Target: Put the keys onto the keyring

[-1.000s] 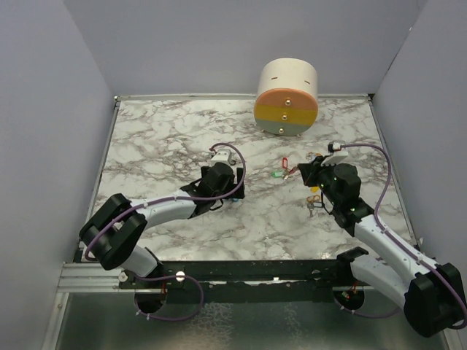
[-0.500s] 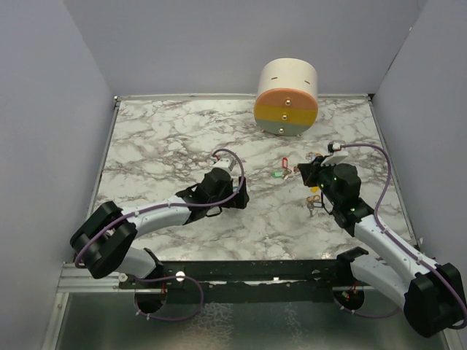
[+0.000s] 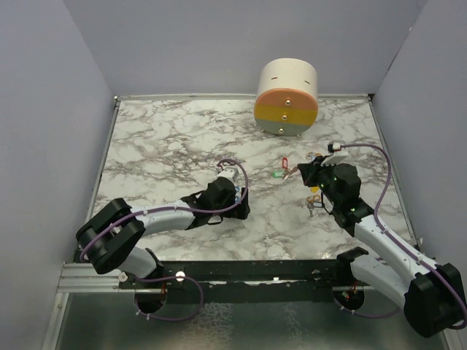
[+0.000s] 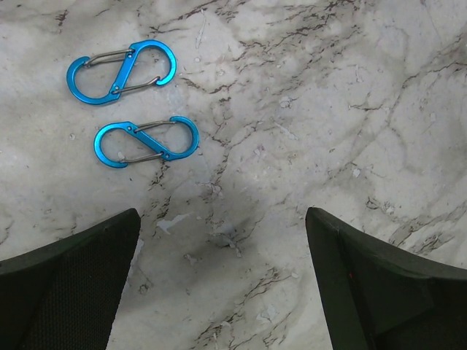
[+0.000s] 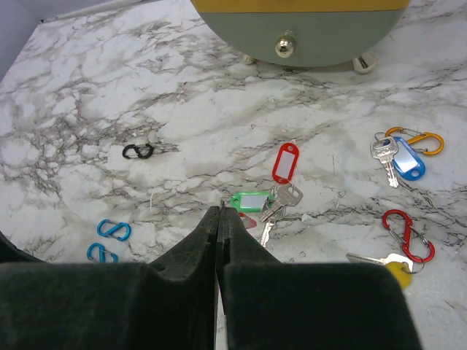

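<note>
Two silver keys (image 5: 281, 200) lie on the marble joined to a red tag (image 5: 287, 162) and a green tag (image 5: 250, 200), just beyond my right gripper (image 5: 221, 208). That gripper (image 3: 300, 172) is shut, with a thin metal sliver poking out between its tips. Another key with a blue tag (image 5: 400, 159) and a yellow-headed key (image 5: 390, 265) lie to the right. My left gripper (image 4: 222, 219) is open and empty over bare marble (image 3: 238, 195). I cannot make out a keyring as such.
Two blue S-clips (image 4: 146, 140) lie up and left of the left fingers. A black clip (image 5: 137, 151), an orange carabiner (image 5: 417, 138) and a red carabiner (image 5: 407, 233) lie about. A round drawer unit (image 3: 286, 97) stands at the back.
My left arm has swung its gripper nearer, towards the table's front edge. The right arm has not moved.
</note>
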Available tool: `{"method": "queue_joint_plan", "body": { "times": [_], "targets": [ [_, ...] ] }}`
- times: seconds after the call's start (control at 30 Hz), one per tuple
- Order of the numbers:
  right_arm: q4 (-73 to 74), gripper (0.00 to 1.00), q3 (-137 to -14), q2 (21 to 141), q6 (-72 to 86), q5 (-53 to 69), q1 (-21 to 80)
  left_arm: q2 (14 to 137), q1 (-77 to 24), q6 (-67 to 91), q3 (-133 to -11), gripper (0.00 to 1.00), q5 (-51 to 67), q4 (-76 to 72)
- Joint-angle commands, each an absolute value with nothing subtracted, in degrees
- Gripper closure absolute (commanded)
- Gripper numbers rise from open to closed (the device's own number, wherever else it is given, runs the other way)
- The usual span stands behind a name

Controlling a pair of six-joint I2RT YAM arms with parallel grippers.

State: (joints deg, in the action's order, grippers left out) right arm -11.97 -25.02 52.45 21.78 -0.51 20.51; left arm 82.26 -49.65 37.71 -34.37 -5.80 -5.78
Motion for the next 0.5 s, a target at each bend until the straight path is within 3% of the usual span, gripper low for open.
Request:
{"method": "queue_joint_plan", "body": {
  "times": [0.0, 0.47],
  "targets": [
    [-11.4, 0.99, -26.4, 51.5, 21.8, 0.3, 20.2, 83.9, -50.0, 38.7, -33.9, 0.01, -5.7, -8.2],
    [-11.3, 0.99, -26.2, 51.0, 21.7, 0.1, 20.2, 91.3, -49.8, 36.8, -39.0, 0.01, -9.6, -11.7]
  ]
}}
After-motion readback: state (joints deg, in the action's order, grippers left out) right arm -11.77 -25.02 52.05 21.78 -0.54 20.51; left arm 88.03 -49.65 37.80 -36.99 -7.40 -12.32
